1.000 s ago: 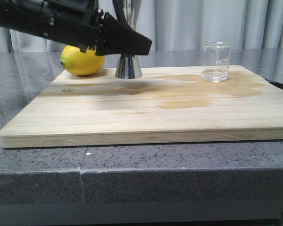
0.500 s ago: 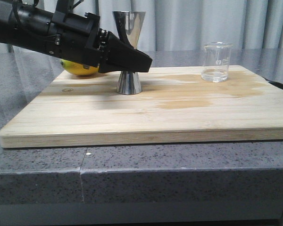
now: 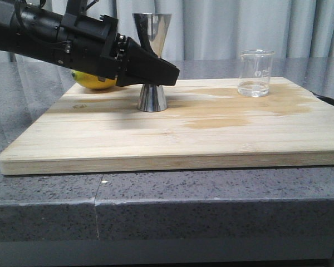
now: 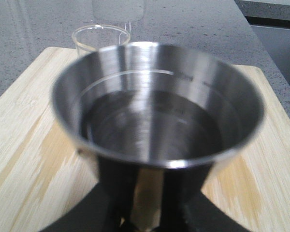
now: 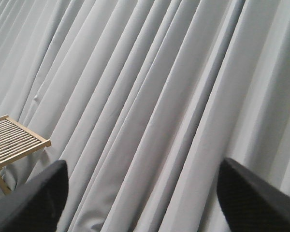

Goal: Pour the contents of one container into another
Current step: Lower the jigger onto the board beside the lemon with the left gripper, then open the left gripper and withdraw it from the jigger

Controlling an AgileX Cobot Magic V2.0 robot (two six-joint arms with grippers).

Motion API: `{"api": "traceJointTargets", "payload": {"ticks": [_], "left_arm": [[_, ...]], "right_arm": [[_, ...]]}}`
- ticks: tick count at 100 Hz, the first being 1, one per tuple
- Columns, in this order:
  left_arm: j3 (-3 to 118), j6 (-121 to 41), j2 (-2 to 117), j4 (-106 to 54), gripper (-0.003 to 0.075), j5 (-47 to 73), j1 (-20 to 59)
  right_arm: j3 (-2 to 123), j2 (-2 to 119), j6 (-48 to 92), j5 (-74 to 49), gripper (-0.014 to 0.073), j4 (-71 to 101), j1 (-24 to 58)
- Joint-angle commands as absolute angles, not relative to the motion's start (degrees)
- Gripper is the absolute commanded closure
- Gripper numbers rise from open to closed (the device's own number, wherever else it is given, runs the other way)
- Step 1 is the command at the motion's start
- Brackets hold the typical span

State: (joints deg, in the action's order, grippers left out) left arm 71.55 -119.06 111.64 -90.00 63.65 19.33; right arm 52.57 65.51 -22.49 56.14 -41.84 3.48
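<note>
Left gripper (image 3: 156, 71) clamped on steel jigger (image 3: 152, 55) at waist; right gripper (image 5: 140, 193) wide open, empty. Rigid, slick, probably liquid-filled; best kept level toward glass beaker (image 3: 255, 73).

1. My left arm (image 3: 50, 41) is matte black and blocky, with black cables looped above it.
2. Small silver screws dot its wrist housing.
3. Its fingers (image 3: 150, 69) are black, wedge-shaped, tapering.
4. My right fingers (image 5: 251, 198) show dark textured pads.
</note>
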Motion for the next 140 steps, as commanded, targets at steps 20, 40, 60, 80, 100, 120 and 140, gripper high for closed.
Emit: {"api": "traceJointTargets", "payload": {"ticks": [20, 40, 60, 80, 100, 120, 140], "left_arm": [[73.3, -119.1, 109.3, -93.2, 0.0396, 66.9, 19.2], [73.3, -119.1, 109.3, -93.1, 0.0380, 67.4, 18.8], [73.3, -117.1, 109.3, -92.5, 0.0380, 71.0, 16.2], [73.3, -113.5, 108.9, -89.6, 0.0380, 73.3, 13.2], [73.3, -112.7, 107.7, -85.8, 0.0380, 73.3, 12.7], [73.3, -112.0, 107.2, -84.8, 0.0380, 73.3, 12.7], [73.3, -110.3, 106.1, -83.4, 0.0353, 73.3, 12.7]], "right_arm": [[54.4, 64.0, -22.1, 58.5, 0.0028, -38.8, 3.2], [54.4, 64.0, -22.2, 58.5, 0.0028, -38.8, 3.2], [54.4, 64.0, -22.2, 58.5, 0.0028, -38.8, 3.2], [54.4, 64.0, -22.2, 58.5, 0.0028, -38.8, 3.2], [54.4, 64.0, -22.2, 58.5, 0.0028, -38.8, 3.2], [54.4, 64.0, -22.2, 58.5, 0.0028, -38.5, 3.2], [54.4, 64.0, -22.2, 58.5, 0.0029, -38.5, 3.2]]}}
